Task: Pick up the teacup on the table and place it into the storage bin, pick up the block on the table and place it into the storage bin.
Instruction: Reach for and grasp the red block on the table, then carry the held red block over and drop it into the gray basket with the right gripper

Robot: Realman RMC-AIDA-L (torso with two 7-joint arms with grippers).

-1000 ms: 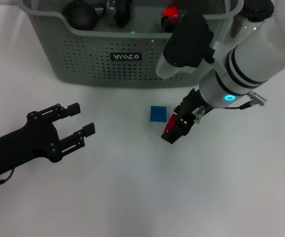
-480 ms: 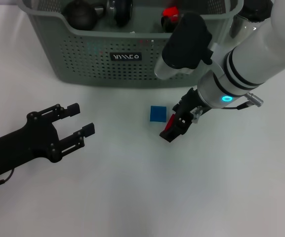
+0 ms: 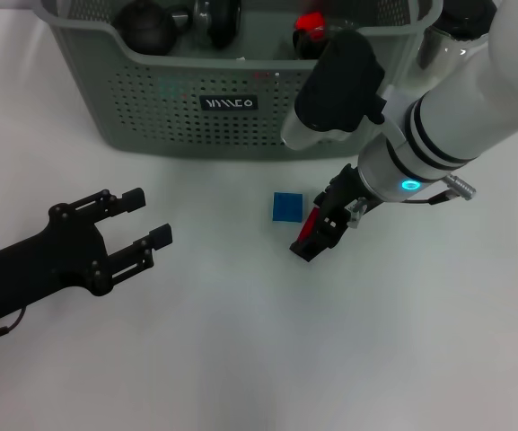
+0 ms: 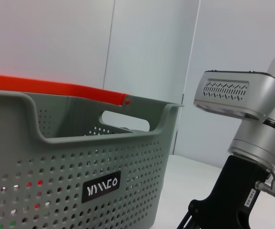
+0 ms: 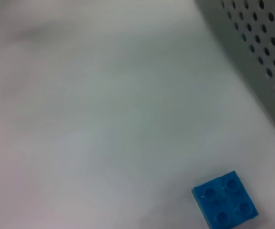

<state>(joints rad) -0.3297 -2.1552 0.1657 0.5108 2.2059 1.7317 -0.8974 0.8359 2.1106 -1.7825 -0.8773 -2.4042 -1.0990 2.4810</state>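
Note:
The blue block (image 3: 286, 206) lies on the white table just in front of the storage bin (image 3: 151, 117), a grey-green perforated basket with a black label. My right gripper (image 3: 311, 239) hangs low over the table immediately right of the block, a small gap apart from it. The right wrist view shows the block (image 5: 225, 200) studs up, with the bin wall (image 5: 261, 47) beside it. My left gripper (image 3: 149, 216) rests open and empty at the table's left, far from the block. No teacup shows on the table; dark rounded things (image 3: 146, 25) lie inside the bin.
A red item (image 3: 310, 27) also lies in the bin. In the left wrist view the bin (image 4: 80, 157) fills the near side, with the right arm (image 4: 251, 124) beyond it. White table (image 3: 267, 359) stretches in front of both grippers.
The right arm has shifted slightly, its gripper edging a little toward the block. The left arm and the block have not moved.

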